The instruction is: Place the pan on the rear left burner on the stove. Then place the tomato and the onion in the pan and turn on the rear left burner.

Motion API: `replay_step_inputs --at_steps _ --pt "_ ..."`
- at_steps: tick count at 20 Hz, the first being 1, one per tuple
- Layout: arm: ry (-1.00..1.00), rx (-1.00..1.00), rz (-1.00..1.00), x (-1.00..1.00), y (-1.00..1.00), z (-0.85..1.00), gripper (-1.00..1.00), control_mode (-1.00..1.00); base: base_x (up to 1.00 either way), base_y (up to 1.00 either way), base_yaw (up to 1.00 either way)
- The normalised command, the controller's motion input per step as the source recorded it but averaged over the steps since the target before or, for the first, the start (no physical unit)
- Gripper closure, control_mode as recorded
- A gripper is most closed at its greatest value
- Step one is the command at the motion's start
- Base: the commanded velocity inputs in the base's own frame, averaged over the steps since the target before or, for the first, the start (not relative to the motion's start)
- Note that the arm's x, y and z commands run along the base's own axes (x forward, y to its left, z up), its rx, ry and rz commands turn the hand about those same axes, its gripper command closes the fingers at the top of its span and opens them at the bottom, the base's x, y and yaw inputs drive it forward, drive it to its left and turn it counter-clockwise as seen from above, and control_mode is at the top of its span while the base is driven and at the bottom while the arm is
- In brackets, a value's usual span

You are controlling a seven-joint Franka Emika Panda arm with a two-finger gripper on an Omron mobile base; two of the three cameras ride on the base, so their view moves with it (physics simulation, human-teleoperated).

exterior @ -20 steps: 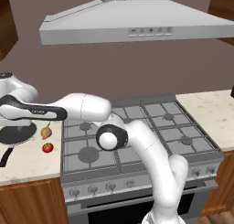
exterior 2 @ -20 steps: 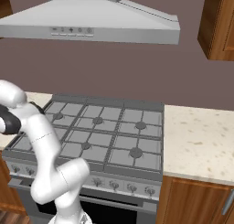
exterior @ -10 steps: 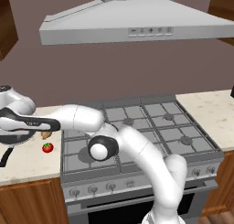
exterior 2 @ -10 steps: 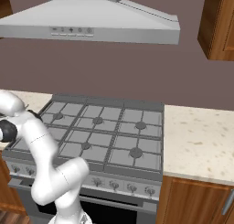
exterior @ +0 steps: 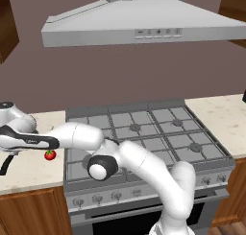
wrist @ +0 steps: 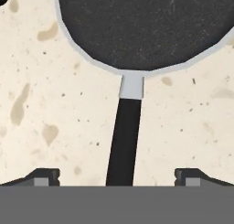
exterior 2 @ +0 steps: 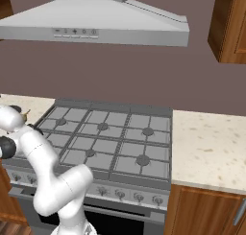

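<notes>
The round, shallow black frying pan (wrist: 145, 26) fills the top of the hand view on the speckled cream counter (wrist: 55, 127), its long straight black handle (wrist: 124, 143) running down between the wide-open two-finger gripper (wrist: 117, 176). Closing off-centre could twist the handle free; the small red tomato (exterior: 49, 155) sits nearby.

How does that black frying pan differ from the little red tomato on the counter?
The round, shallow black frying pan is flat and wide with a long straight handle; the small bright red tomato is a compact ball, far smaller. The pan is dark, the tomato vivid. Both rest on the speckled beige counter left of the stove.
</notes>
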Motion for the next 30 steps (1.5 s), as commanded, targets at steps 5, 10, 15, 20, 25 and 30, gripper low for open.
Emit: replay_step_inputs --at_steps 5,10,15,20,25,30 --pt "0.05 0.0 0.0 0.0 0.0 -0.22 -1.0 -1.0 0.0 0.0 0.0" --pt "0.09 0.0 0.0 0.0 0.0 -0.22 -1.0 -1.0 0.0 0.0 0.0" --pt "0.08 0.0 0.0 0.0 0.0 -0.16 -1.0 -1.0 0.0 0.0 0.0" --pt "0.04 0.0 0.0 0.0 0.0 -0.16 -1.0 -1.0 0.0 0.0 0.0" --pt "0.02 0.0 0.0 0.0 0.0 -0.13 -1.0 -1.0 0.0 0.0 0.0" --pt "0.0 0.0 0.0 0.0 0.0 0.0 -1.0 -1.0 0.0 0.0 0.0"
